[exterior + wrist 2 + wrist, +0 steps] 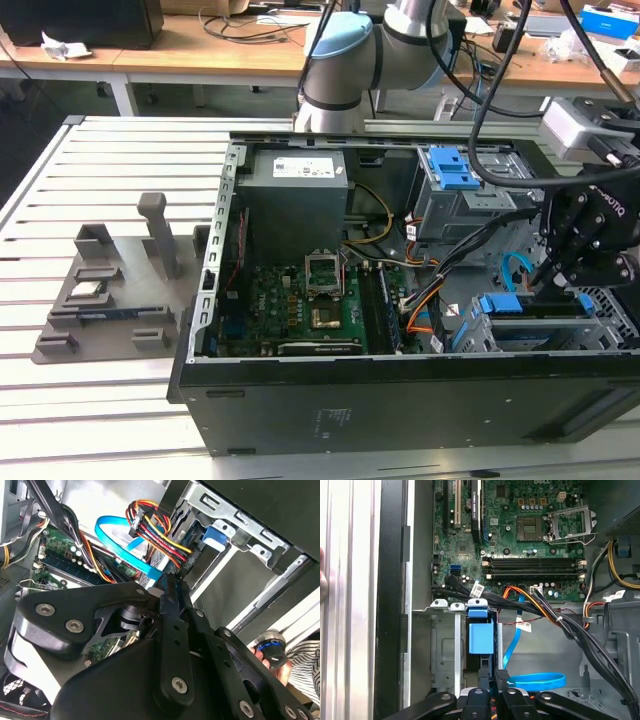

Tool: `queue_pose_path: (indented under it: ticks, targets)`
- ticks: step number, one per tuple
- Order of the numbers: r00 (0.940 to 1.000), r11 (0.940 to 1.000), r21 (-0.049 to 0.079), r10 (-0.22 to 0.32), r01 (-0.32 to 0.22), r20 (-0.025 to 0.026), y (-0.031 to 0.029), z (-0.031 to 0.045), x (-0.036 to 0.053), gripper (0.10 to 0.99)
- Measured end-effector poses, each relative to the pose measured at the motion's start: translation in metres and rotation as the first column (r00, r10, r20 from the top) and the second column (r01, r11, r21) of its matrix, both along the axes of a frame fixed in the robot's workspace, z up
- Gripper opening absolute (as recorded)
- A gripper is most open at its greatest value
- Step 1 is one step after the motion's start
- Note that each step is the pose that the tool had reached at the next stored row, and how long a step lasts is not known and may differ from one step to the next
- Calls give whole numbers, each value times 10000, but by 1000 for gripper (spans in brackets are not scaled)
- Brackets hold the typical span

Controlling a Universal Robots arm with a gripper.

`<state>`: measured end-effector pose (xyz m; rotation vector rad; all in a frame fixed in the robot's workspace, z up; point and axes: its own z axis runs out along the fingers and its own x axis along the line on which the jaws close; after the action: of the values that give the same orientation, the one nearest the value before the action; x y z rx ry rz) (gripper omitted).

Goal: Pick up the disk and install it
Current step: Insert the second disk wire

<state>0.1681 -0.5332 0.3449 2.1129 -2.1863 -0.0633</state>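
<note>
Down inside the case, the gripper [492, 677] sits clenched against the disk [481, 636] in its bay.

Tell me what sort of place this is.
Likely a robotics lab or workshop: an open computer case lies on a slatted metal table, a robot arm reaches in, and cluttered wooden desks stand behind.

A slatted white metal table [110, 160] fills most of the exterior view. At centre and right an open black computer case [400, 400] lies directly on it. At left sits a grey parts holder [110, 300].
</note>
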Motion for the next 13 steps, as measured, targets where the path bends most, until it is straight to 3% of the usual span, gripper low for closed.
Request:
queue_pose_path:
  ticks: [10,13]
  targets:
    - [10000,10000,7,5,-5,1,1,-81,3,161]
    - [10000,10000,7,5,-5,-1,0,-82,3,235]
